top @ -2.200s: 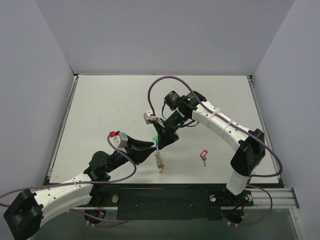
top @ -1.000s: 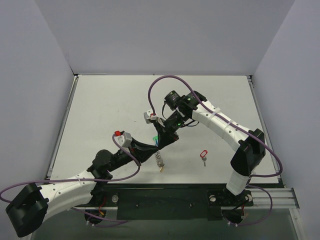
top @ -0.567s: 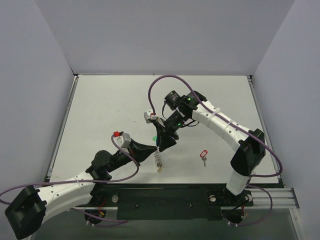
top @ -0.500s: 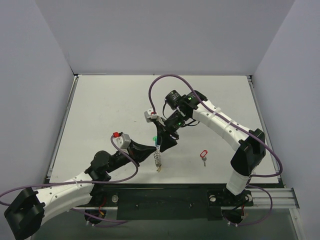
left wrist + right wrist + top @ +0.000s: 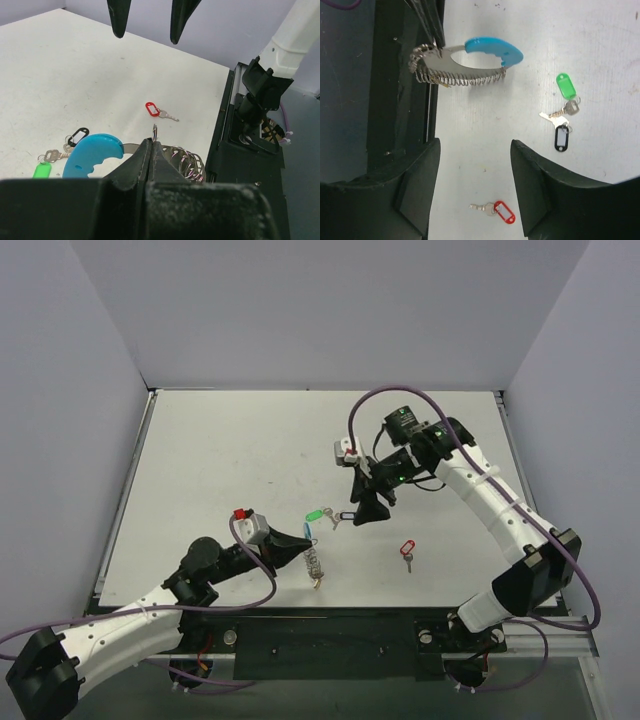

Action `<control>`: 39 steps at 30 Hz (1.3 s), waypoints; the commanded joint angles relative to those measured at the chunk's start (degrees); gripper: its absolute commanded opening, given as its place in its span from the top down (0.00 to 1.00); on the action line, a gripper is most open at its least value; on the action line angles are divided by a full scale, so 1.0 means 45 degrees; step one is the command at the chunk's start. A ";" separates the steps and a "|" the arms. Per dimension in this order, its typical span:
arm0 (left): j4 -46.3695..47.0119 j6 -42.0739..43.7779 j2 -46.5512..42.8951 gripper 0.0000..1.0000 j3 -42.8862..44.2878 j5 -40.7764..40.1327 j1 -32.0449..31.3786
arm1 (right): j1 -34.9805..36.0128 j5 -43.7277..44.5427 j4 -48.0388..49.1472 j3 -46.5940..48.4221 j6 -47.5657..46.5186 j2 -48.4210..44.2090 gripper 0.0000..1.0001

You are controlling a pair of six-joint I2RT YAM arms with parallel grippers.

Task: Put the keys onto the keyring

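Since the earlier frames the right arm has swung away toward the upper right of the overhead view, and the green-tagged key (image 5: 316, 513) and black-tagged key (image 5: 346, 516) that were mostly hidden beneath it now lie in plain view on the tabletop (image 5: 220, 460). That arm rises from the lower right corner, arches toward the upper right and bends back to the centre. The right tool (image 5: 366, 518) points down and to the left with its fingers spread wide and nothing between them. The two keys lie just left of its tips, their tags pointing apart and the metal blades meeting between them. The left arm reaches low and nearly flat from the lower left corner toward the centre. The left tool (image 5: 303, 539) is clenched on the keyring (image 5: 316, 562), pinching its metal band beside the light-blue tag. The coiled chain trails from the fingertips toward the bottom edge of the tabletop. In the left wrist view a small ring pokes up from between the pressed fingers (image 5: 145, 155). The green and black keys lie just above and to the right of the keyring, close to it but apart. The red-tagged key (image 5: 406, 548) lies alone, lower right of centre, well apart from both tools.
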 commanded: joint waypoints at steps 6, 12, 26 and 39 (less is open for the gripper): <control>-0.0189 0.2107 -0.0225 1.00 0.1625 0.3205 0.0039 | -0.2447 -0.0475 0.1077 -0.2853 0.0368 -0.1417 0.46; -0.0325 0.2323 0.0048 1.00 0.2210 0.4594 0.0019 | -0.3855 -0.1569 0.1136 -0.3559 0.0466 -0.1671 0.46; -0.0515 0.1250 0.0381 1.00 0.2698 0.5221 0.0838 | -0.5282 -0.2080 0.1156 -0.4419 0.0484 -0.1710 0.47; -0.7452 0.1774 0.0693 1.00 0.6234 0.5201 0.4530 | -0.6453 0.2591 0.4125 -0.7485 0.4255 -0.4072 0.48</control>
